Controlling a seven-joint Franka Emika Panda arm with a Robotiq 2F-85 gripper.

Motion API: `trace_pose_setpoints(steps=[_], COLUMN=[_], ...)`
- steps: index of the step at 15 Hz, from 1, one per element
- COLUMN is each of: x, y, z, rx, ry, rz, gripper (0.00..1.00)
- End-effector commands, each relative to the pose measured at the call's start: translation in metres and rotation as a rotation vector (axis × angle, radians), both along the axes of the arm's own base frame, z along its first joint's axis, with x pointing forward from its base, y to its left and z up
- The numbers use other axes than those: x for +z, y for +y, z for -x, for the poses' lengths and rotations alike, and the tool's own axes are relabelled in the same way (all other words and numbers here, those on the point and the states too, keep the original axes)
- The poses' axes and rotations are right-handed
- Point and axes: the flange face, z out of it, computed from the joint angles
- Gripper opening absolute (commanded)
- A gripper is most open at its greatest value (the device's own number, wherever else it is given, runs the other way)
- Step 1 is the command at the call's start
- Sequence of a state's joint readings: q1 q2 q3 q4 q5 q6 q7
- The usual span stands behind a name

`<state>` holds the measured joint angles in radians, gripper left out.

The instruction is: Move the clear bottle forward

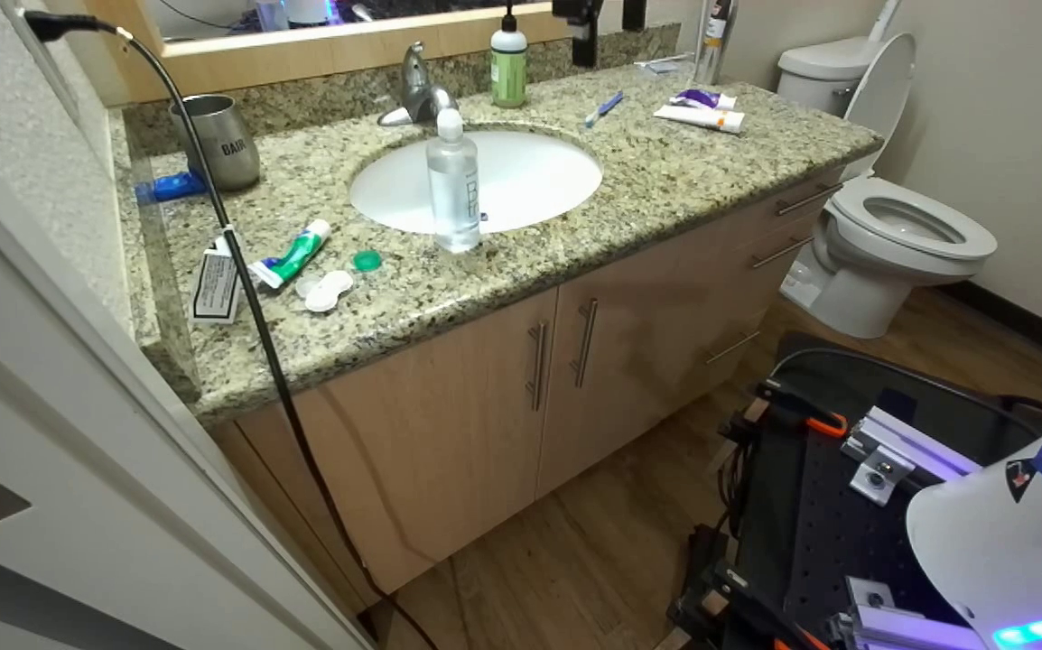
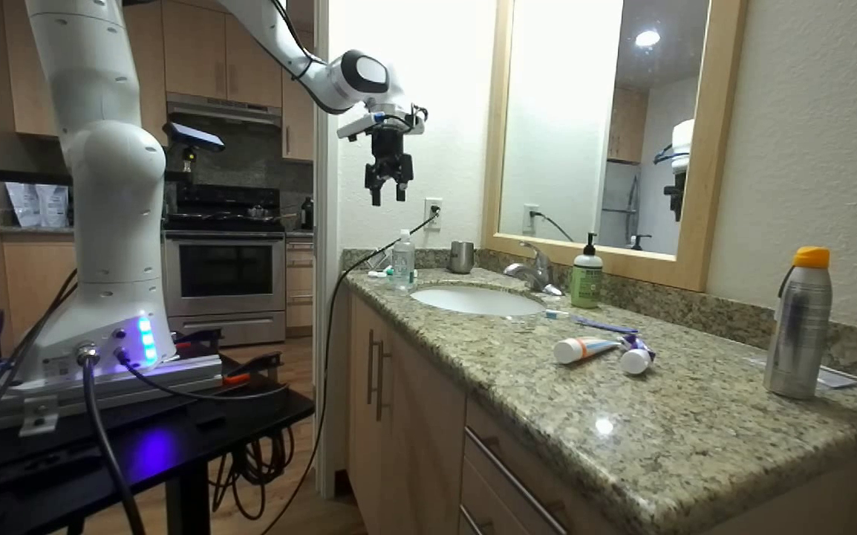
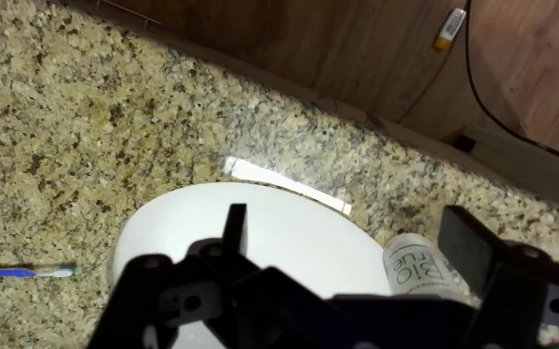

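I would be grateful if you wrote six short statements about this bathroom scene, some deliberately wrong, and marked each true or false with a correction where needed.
1. The clear bottle stands upright beside the sink. True.
2. The jaws are shut on the clear bottle. False: the jaws are open and apart from it.
3. The blue toothbrush stands in the steel mug. False: the blue toothbrush lies on the granite countertop.
4. The green pump bottle stands upright. True.
5. The orange-capped silver canister lies on its side. False: the orange-capped silver canister stands upright.
6. The toilet lid is raised. True.
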<state>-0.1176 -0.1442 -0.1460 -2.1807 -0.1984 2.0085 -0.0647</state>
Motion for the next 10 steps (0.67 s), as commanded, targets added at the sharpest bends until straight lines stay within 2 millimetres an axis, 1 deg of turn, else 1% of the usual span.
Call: trace_pose_setpoints(steps=[1, 2, 3, 4, 5, 6, 7, 10], x=[-0.012, -0.012, -0.014, -0.014, -0.014, -0.018, -0.025, -0.045], y=[0.040, 0.026, 0.035, 0.041, 0.042, 0.035, 0.037, 0.058], z=[0.010, 0.001, 0.001, 0.001, 0.001, -0.010, -0.016, -0.029], rx=[0.047, 0.032, 0.042, 0.048, 0.050, 0.027, 0.033, 0.018], ry=[0.031, 0.027, 0.031, 0.031, 0.030, -0.007, -0.033, -0.169], rz=[0.006, 0.005, 0.006, 0.007, 0.007, -0.008, -0.026, -0.086], gripper=[1.00, 1.00, 1.00, 1.00, 1.00, 1.00, 1.00, 1.00])
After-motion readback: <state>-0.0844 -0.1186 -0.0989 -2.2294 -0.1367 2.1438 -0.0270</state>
